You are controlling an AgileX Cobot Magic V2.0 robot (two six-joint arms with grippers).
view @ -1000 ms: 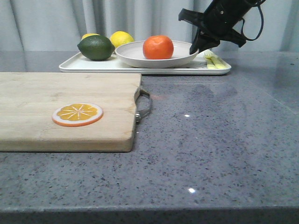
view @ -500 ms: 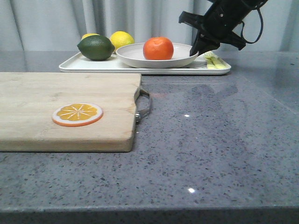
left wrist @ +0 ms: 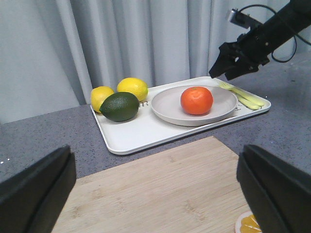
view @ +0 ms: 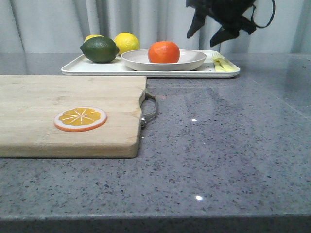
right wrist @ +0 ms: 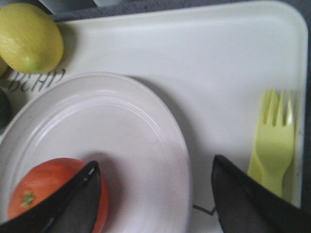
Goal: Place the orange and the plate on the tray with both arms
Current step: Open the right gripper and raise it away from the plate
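Note:
The orange point(view: 164, 52) sits in the off-white plate point(view: 189, 60), and the plate lies flat on the white tray point(view: 97, 69) at the back of the table. My right gripper point(view: 206, 34) is open and empty, raised above the plate's right rim. In the right wrist view the plate point(right wrist: 121, 145), the orange point(right wrist: 43, 194) and the tray point(right wrist: 204, 63) lie below its spread fingers point(right wrist: 243, 204). My left gripper point(left wrist: 155, 194) is open and empty over the wooden board; it is out of the front view. The left wrist view shows the orange point(left wrist: 197, 100), the plate point(left wrist: 167, 104) and the tray point(left wrist: 131, 133).
A wooden cutting board point(view: 58, 111) with a metal handle point(view: 150, 109) holds an orange slice point(view: 80, 118) at front left. On the tray are a dark green fruit point(view: 99, 49), two lemons point(view: 127, 41) and a yellow fork point(view: 221, 63). Grey curtains hang behind.
My right gripper has let go of the plate's right rim, opened and risen. The plate has settled flat on the tray with the orange in it.

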